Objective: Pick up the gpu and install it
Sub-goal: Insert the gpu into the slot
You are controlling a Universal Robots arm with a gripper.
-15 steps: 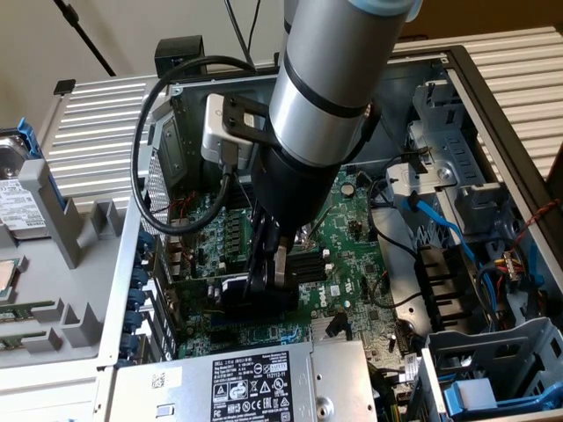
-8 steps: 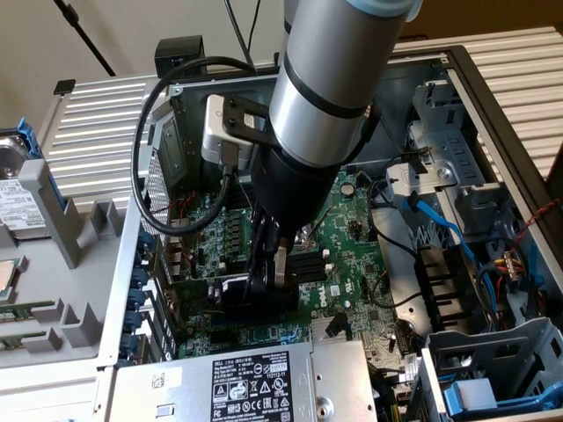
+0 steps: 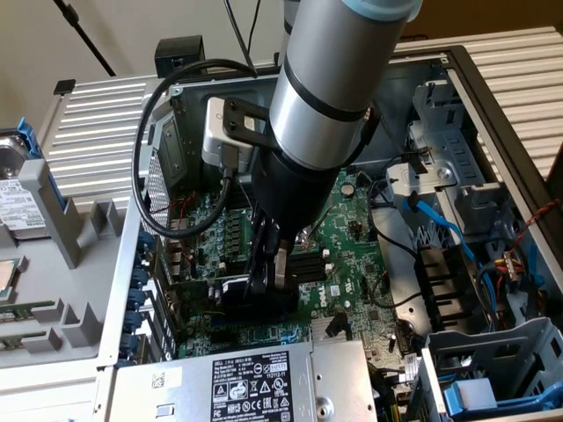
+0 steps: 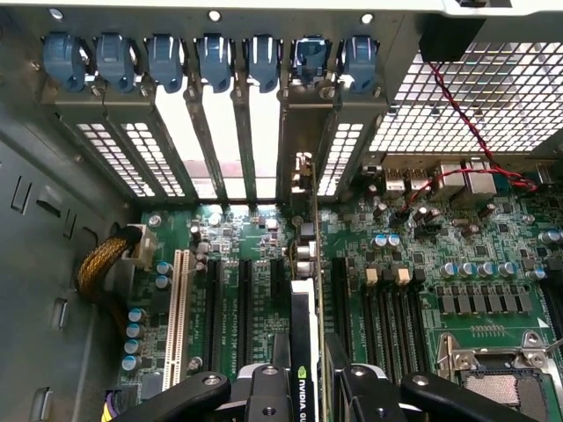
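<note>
The gpu [image 4: 303,330] stands on edge between my fingers, its black shroud with an NVIDIA label on one side and its thin green board edge on the other. Its silver end bracket [image 4: 304,176] reaches an open rear slot of the case. My gripper [image 4: 303,391] is shut on the card's upper edge. In the exterior view the gripper [image 3: 264,280] is deep inside the computer case, holding the black card [image 3: 230,294] low against the green motherboard [image 3: 352,220]. The card lines up with a black expansion slot; whether it is seated I cannot tell.
Blue retention clips [image 4: 211,61] and metal slot covers line the case's rear wall. A white slot [image 4: 180,308], memory slots [image 4: 396,308] and the CPU socket [image 4: 501,378] surround the card. The power supply [image 3: 255,382], drive cage [image 3: 493,369] and blue cables [image 3: 440,229] crowd the case.
</note>
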